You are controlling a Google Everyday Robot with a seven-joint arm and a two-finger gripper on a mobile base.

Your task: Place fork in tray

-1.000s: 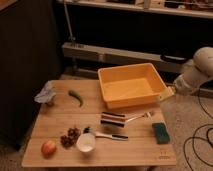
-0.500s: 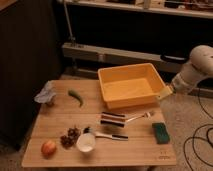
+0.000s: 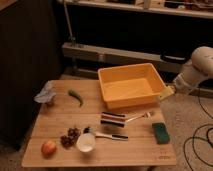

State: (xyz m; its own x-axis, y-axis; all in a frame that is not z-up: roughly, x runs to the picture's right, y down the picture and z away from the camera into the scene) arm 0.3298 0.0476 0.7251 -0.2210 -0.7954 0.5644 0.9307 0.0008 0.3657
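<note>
The fork (image 3: 140, 117) is a slim silver piece lying flat on the wooden table (image 3: 60, 116), just in front of the tray, with its tines pointing right. The tray (image 3: 131, 102) is a large orange-yellow tub at the table's back right, and nothing shows inside it. My gripper (image 3: 166, 93) hangs at the end of the white arm (image 3: 198, 69), beside the tray's right front corner and above the table's right edge. It is up and to the right of the fork, apart from it.
A striped block (image 3: 113, 119) lies at the fork's left end. A green sponge (image 3: 161, 132), a white bowl (image 3: 86, 142), a dark-handled utensil (image 3: 109, 135), an apple (image 3: 48, 148), a green pepper (image 3: 76, 97) and a grey cloth (image 3: 46, 93) share the table. Cables (image 3: 199, 142) lie on the floor at right.
The arm and gripper have shifted only slightly beside the tray's right corner. The fork and the other table items have not moved.
</note>
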